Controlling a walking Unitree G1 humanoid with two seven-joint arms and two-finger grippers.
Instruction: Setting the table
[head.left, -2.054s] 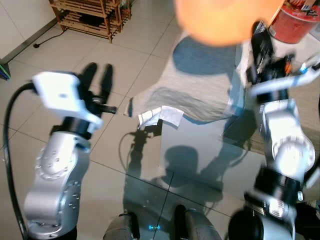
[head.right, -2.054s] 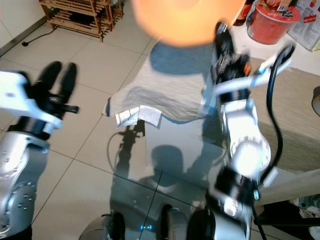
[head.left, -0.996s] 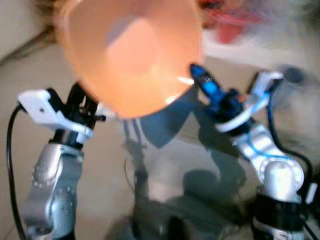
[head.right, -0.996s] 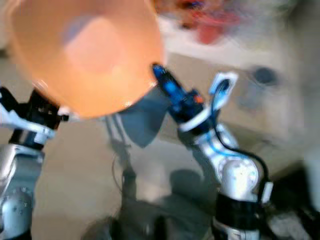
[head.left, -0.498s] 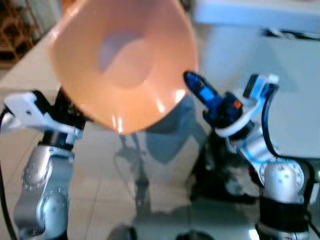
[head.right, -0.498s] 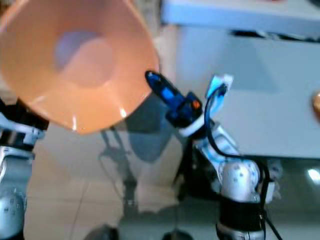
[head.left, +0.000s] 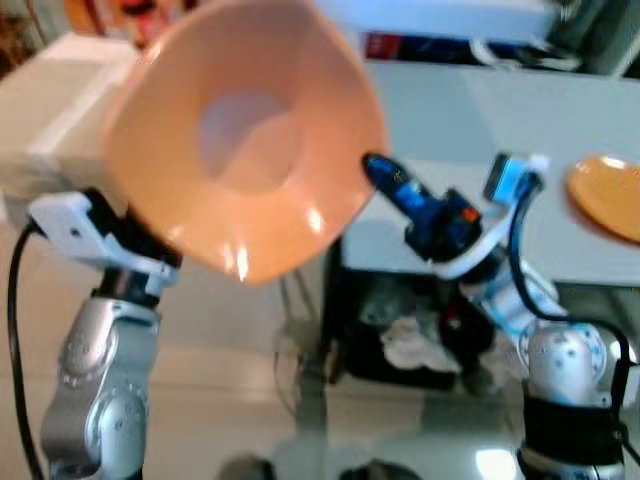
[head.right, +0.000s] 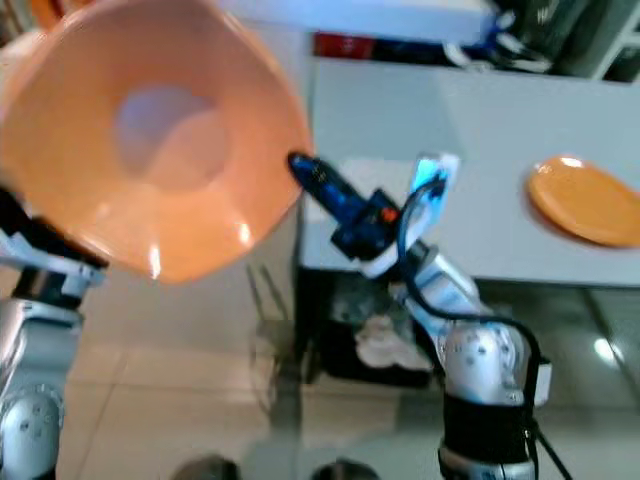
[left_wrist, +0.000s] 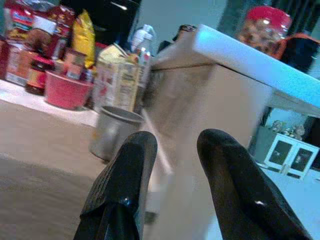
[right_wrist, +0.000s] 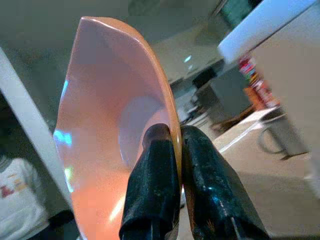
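Observation:
A large orange bowl (head.left: 245, 140) is held up close to the head camera, tilted with its inside facing me. My right gripper (head.left: 378, 172) is shut on its rim; in the right wrist view the two fingers (right_wrist: 155, 165) pinch the rim of the bowl (right_wrist: 107, 130). An orange plate (head.right: 585, 200) lies on the white table (head.right: 440, 110) at the right. My left arm (head.left: 100, 340) is raised at the left, its gripper hidden behind the bowl. In the left wrist view the left gripper (left_wrist: 177, 140) stands open with nothing between its fingers.
Under the table is a dark space with crumpled clutter (head.left: 410, 345). A beige-topped counter (head.left: 50, 110) stands at the left. The left wrist view shows a counter with food packets, a red bowl (left_wrist: 67, 90) and a metal cup (left_wrist: 112, 132). A person in white (right_wrist: 15, 185) is nearby.
The camera has swung from the floor and grey cloth towards the white table, and the orange plate has come into view. The bowl stays in my right gripper.

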